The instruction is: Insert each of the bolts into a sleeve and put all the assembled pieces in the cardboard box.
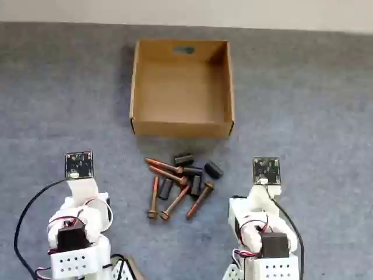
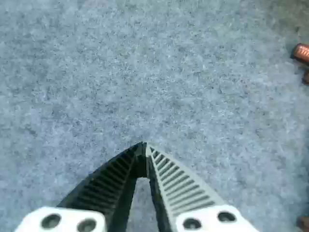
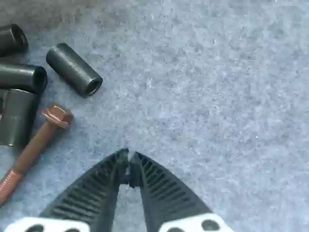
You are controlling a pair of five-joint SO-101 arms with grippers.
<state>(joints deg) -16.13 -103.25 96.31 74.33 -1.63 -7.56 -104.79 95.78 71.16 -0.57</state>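
Note:
Several copper-brown bolts and several black sleeves lie in a loose pile on the grey carpet, in front of the open cardboard box. The box holds nothing. My left gripper is shut over bare carpet left of the pile, with a bolt end just in sight. My right gripper is shut, close beside a bolt and a black sleeve. In the high view the left arm and the right arm sit at the near edge on either side of the pile.
Grey carpet covers the whole table around the box. More black sleeves lie beyond the bolt in the right wrist view. Cables loop beside the left arm's base.

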